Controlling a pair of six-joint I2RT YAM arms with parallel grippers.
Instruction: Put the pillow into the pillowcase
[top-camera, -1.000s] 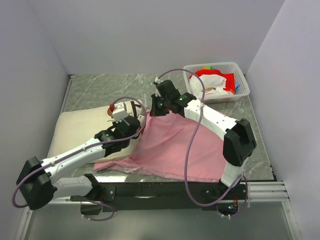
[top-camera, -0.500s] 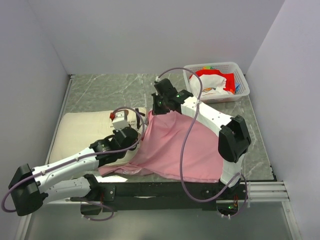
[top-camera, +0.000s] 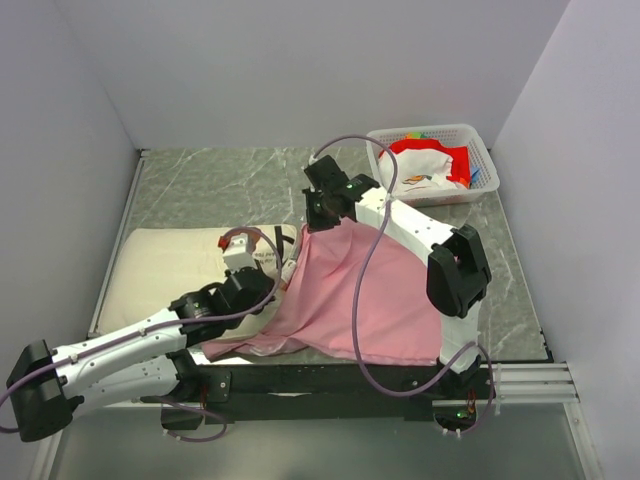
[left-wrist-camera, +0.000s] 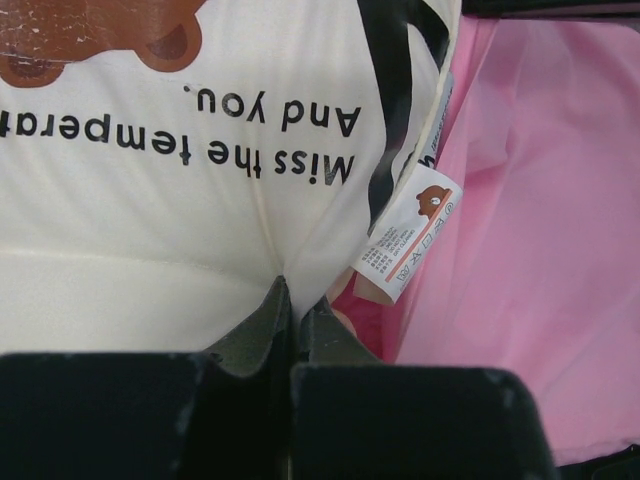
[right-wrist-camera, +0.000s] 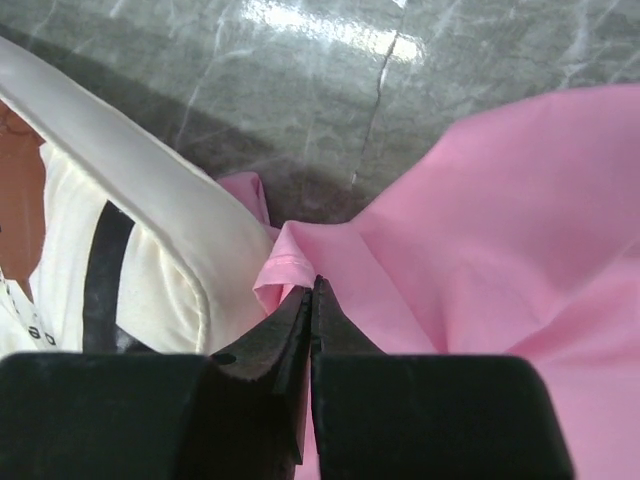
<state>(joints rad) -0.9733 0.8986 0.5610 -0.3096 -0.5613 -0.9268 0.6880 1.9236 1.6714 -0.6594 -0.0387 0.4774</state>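
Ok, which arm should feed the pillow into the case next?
Left: the left gripper is shut on the pillow beside the pillowcase; the right gripper is busy pinching its hem.

Left arm (top-camera: 120, 345): we see it stretched low from the near-left corner toward the centre, forearm almost flat. Left gripper (left-wrist-camera: 292, 305): fingers pressed together, with a fold of pillow (left-wrist-camera: 150, 250) pinched between the tips.

Right arm (top-camera: 410, 225): upper link stands upright, elbow high, forearm reaching back and left. Right gripper (right-wrist-camera: 311, 290): tips closed tight, and we note the pillowcase (right-wrist-camera: 480, 200) hem nipped between them.
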